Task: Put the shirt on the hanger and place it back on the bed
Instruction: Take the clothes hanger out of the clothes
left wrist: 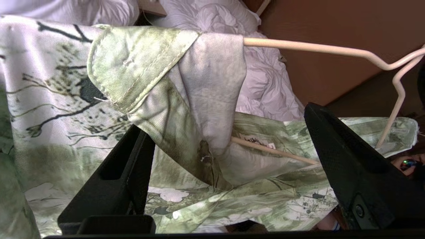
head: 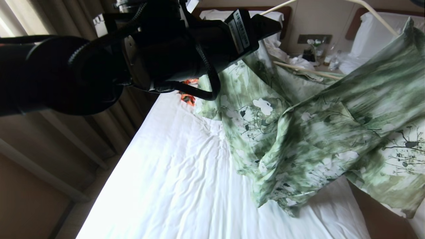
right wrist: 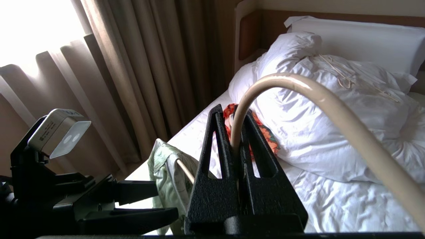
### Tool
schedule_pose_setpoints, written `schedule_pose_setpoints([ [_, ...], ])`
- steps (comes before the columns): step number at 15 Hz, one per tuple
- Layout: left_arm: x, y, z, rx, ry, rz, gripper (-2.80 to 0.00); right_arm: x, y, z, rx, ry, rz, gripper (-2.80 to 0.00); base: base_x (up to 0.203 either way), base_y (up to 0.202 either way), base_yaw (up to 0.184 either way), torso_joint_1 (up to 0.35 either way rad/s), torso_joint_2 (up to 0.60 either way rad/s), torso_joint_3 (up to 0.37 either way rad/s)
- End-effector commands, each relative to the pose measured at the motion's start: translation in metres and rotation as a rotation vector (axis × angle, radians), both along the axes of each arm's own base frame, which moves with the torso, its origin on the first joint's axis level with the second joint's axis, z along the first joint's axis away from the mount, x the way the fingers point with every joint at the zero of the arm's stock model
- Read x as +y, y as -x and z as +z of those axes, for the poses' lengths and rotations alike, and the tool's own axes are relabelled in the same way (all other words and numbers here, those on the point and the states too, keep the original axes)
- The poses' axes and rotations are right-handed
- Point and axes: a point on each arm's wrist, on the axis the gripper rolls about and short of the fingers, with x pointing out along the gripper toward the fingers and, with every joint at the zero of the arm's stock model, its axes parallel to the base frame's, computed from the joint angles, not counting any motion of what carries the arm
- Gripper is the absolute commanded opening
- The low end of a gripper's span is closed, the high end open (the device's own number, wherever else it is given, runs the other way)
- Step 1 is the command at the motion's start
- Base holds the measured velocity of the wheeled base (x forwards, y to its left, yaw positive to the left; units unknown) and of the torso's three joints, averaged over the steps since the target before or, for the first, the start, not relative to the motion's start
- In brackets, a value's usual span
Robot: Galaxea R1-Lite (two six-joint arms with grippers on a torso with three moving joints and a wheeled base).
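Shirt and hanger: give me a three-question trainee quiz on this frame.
1. True or false: the right claw is shut on the hanger.
2. The left claw is: A) open, B) shut on the shirt, C) shut on a pillow.
3. What orange thing lies by the pillows on the bed?

Key: 1 true; 2 A; 3 a small patterned garment.

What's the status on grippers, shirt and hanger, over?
Right gripper shut on hanger hook. Left gripper open, beside shirt collar. Shirt draped on hanger above bed. Nothing blocking.
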Motion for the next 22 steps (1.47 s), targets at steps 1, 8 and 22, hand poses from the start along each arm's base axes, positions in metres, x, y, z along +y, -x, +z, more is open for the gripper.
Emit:
schedule_pose_setpoints([
  [1, -0.001, 0.001, 0.003, -0.007, 0.011, -0.004, 0.00, 0.000, 0.000, 0.000, 0.000, 0.001, 0.001, -2.80, 0.000, 0.000, 0.000, 0.000, 0.00, 0.000],
  [8, -0.003, 0.001, 0.001, -0.005, 0.006, -0.007, -2.80, 0.000, 0.001, 0.001, -0.003, -0.001, 0.002, -2.80, 0.000, 0.000, 0.000, 0.000, 0.00, 0.000],
  [22, 0.099, -0.010, -0.016, -0.019, -0.119, 0.341, -2.80, -0.019, -0.014, -0.019, 0.059, 0.041, -0.071, -2.80, 0.000, 0.000, 0.000, 0.000, 0.00, 0.000],
])
